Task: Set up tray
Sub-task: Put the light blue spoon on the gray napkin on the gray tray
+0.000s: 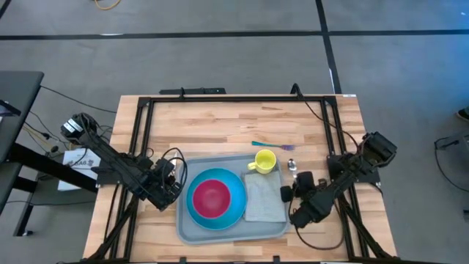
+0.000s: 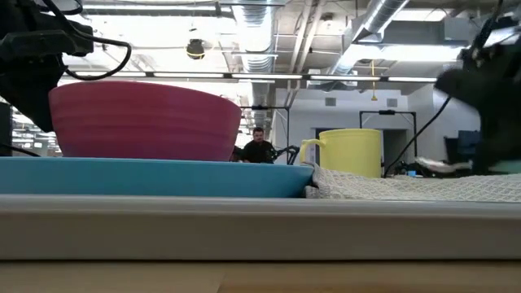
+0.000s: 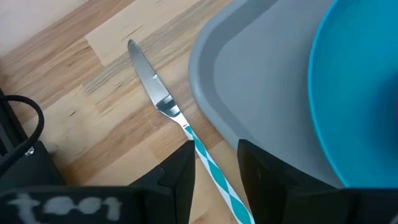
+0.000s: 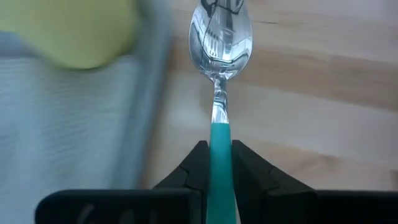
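The tray (image 1: 220, 231) lies at the table's (image 1: 220, 121) 6 o'clock edge. On it, the plate (image 1: 234, 210) takes the 9 o'clock half, with the bowl (image 1: 211, 196) on it; the cloth (image 1: 264, 199) takes the 3 o'clock half, with the mug (image 1: 264, 160) at the cloth's 12 o'clock. A fork (image 1: 272, 144) lies on the table just past the mug at 12 o'clock. The knife (image 3: 155, 87) lies beside the tray at 9 o'clock, between the left gripper's (image 3: 214, 168) fingers. The spoon (image 4: 220, 37) lies beside the tray at 3 o'clock, in the right gripper (image 4: 216, 163).

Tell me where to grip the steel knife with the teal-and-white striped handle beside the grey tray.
Grip the striped handle of the steel knife, coming from straight above: it lies flat on the wooden table and its blade is thin. The left hand straddles that handle; the grey-blue plastic tray lies close beside one finger.
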`<state>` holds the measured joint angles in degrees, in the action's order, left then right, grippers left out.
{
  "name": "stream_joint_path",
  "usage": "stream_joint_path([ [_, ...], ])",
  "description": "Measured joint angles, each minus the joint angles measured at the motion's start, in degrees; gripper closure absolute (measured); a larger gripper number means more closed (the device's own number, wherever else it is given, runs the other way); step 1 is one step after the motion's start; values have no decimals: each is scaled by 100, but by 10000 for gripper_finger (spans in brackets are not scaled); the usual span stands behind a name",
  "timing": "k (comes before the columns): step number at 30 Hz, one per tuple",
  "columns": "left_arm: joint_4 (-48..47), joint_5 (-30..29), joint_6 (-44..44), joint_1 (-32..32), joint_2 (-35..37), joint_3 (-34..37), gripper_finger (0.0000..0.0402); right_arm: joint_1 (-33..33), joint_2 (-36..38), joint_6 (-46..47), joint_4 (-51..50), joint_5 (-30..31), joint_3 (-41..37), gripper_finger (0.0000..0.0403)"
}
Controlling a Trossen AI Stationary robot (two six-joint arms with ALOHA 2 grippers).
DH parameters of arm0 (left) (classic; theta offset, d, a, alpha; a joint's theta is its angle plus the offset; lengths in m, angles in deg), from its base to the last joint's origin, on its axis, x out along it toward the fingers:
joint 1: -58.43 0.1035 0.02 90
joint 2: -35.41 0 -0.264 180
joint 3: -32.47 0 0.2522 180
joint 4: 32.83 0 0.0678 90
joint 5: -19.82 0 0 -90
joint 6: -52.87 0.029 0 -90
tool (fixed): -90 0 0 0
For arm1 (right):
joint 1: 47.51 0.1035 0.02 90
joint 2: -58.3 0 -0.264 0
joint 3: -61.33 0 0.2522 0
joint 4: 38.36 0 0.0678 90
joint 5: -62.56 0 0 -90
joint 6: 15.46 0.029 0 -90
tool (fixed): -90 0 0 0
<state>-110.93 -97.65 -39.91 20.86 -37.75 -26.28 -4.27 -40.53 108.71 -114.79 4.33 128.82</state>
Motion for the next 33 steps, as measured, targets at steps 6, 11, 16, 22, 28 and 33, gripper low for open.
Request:
stream_joint_path([
  [6, 89, 0, -2, 1, 0, 0, 290, 283, 5, -462, 473, 468, 445, 365],
  [11, 117, -24, -2, -1, 0, 0, 290, 236, 6, -1431, 1621, 485, 506, 365],
  [16, 130, -137, 0, -1, 0, 0, 290, 41, 6, -2226, 2730, 1021, 508, 363],
  [22, 136, -205, 17, -1, 0, 0, 290, -268, -41, -2433, 3503, 1421, 513, 364],
  [28, 141, -590, 47, -1, 2, 0, 290, -523, -767, -2817, 4457, 1479, 788, 363],
  [33, 132, -624, 98, -6, 0, 2, 290, -589, -1330, -2422, 3110, 1496, 1673, 363],
])
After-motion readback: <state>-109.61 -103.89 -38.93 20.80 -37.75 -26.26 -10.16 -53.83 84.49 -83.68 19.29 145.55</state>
